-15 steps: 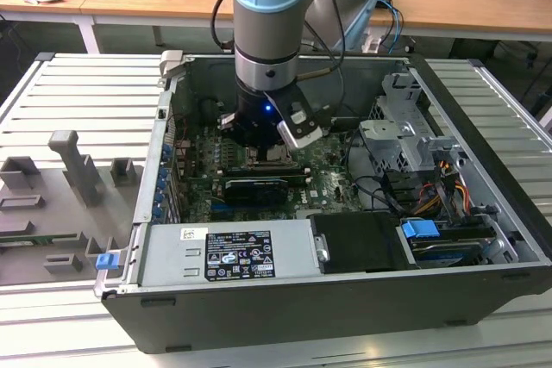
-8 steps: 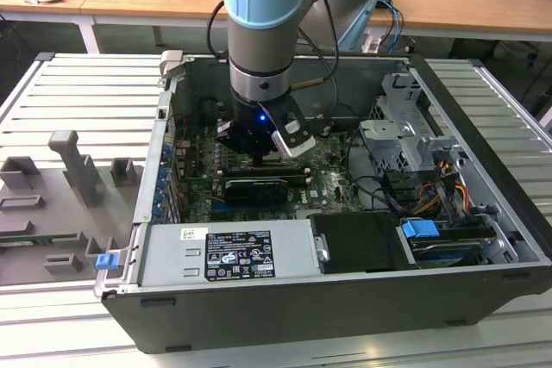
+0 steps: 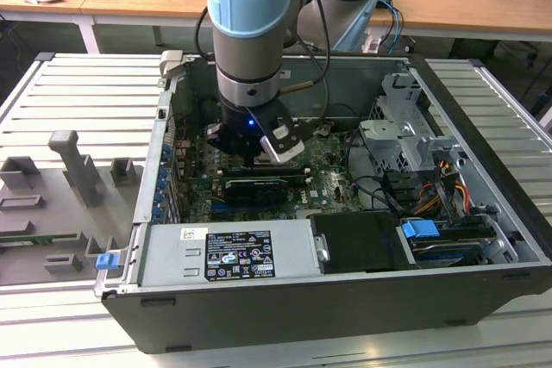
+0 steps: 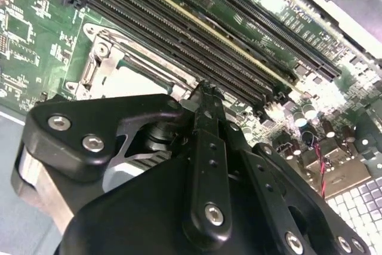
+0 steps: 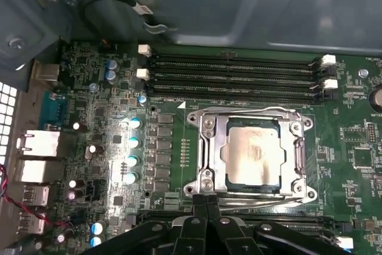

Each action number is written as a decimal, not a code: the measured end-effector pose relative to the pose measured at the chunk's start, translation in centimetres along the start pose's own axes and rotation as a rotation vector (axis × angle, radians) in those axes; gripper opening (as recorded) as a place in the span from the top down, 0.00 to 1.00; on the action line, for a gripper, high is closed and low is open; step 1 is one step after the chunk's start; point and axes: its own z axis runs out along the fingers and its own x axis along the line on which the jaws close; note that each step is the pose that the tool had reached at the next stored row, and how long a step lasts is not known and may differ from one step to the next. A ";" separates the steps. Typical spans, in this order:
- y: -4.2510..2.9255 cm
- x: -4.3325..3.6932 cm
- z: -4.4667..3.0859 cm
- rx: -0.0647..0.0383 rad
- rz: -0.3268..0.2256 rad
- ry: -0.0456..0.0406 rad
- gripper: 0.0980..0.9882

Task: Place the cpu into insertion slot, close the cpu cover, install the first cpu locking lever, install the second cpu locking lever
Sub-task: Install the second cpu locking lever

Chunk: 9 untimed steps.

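The gripper is seen in the first wrist view with its fingertips pressed together and nothing held, poised at the near rim of the slot. Just beyond, the cpu is seated in the slot, framed by the lowered cover (its cut-out shows the pale metal face). Further back, four long memory slots are laid across the green motherboard, inside the open case.

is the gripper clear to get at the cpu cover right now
Probably yes. In the first wrist view the gripper sits at the edge of the cpu cover, which lies flat over the cpu, with nothing between them.
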 end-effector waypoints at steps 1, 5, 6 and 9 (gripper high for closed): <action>-0.11 0.05 -0.01 -0.007 0.000 -0.0005 0.99; -0.80 0.21 0.06 -0.042 0.001 -0.0032 0.99; -0.92 0.24 0.07 -0.048 0.001 -0.0036 0.99; -1.34 0.32 0.21 -0.081 0.002 -0.0055 0.99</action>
